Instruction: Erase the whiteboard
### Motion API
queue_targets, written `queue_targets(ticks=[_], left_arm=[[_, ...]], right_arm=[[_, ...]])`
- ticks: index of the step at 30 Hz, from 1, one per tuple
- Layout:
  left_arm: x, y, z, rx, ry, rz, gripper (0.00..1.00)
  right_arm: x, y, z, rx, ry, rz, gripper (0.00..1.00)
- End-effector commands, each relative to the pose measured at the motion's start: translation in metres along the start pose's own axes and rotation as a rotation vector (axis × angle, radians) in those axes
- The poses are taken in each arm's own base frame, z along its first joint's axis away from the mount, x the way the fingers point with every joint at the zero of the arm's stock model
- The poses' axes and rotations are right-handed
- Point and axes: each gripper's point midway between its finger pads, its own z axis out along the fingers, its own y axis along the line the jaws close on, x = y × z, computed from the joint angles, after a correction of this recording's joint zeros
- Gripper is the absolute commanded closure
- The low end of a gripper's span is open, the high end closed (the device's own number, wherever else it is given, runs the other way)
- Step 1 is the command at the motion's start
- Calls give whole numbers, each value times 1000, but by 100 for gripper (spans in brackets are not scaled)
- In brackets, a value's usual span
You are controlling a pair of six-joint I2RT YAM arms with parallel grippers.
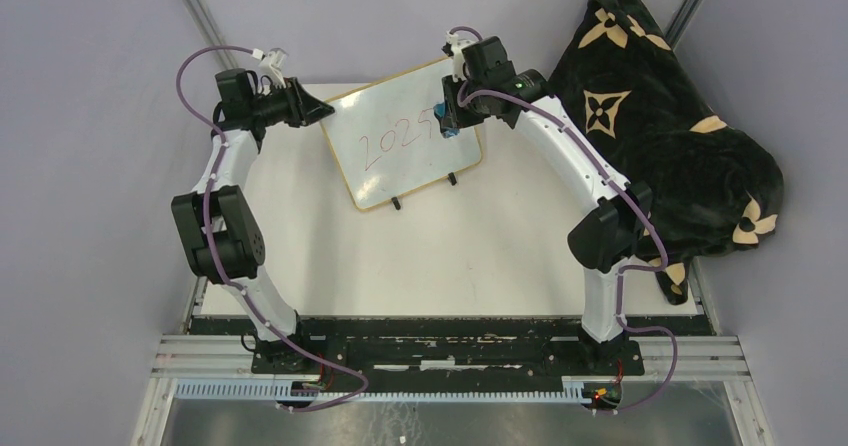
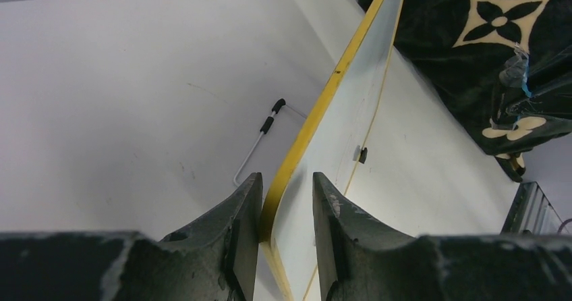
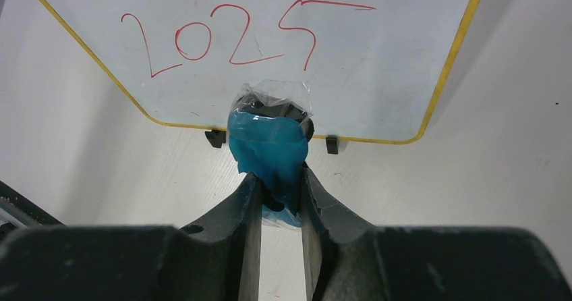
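Two tools flank the whiteboard (image 1: 400, 156), propped at the desk's (image 1: 450, 266) far middle; left tool (image 2: 287, 200) straddles its yellow edge, seemingly to steady it, though I cannot tell if it grips; right tool (image 3: 276, 186) clamps a blue eraser (image 3: 266, 146) near the red digits (image 3: 243, 41), apparently ready to wipe.

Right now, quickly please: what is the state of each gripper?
Left gripper: open, jaws astride the whiteboard edge, not clamped.
Right gripper: shut on the blue eraser.

A robotics lab test cell — a white counter (image 1: 450, 256) closed in by plain lilac-grey walls (image 1: 90, 116), the left arm (image 1: 225, 236) and right arm (image 1: 600, 231) bolted to aluminium rails (image 1: 700, 356) at the counter's near edge, purple cables (image 1: 215, 50) looping along them
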Motion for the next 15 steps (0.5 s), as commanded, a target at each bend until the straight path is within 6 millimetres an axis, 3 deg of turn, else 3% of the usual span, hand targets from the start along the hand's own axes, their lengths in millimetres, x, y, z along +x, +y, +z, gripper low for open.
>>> queue_targets(ticks=[1, 10, 15], left_arm=[[-15, -18, 0, 100, -7, 50, 60], [-3, -20, 3, 173, 31, 62, 57], [6, -15, 5, 189, 48, 66, 62]], right_arm=[[-22, 4, -4, -23, -72, 10, 100], [-19, 3, -4, -18, -60, 20, 100], [-14, 1, -4, -5, -44, 20, 99]])
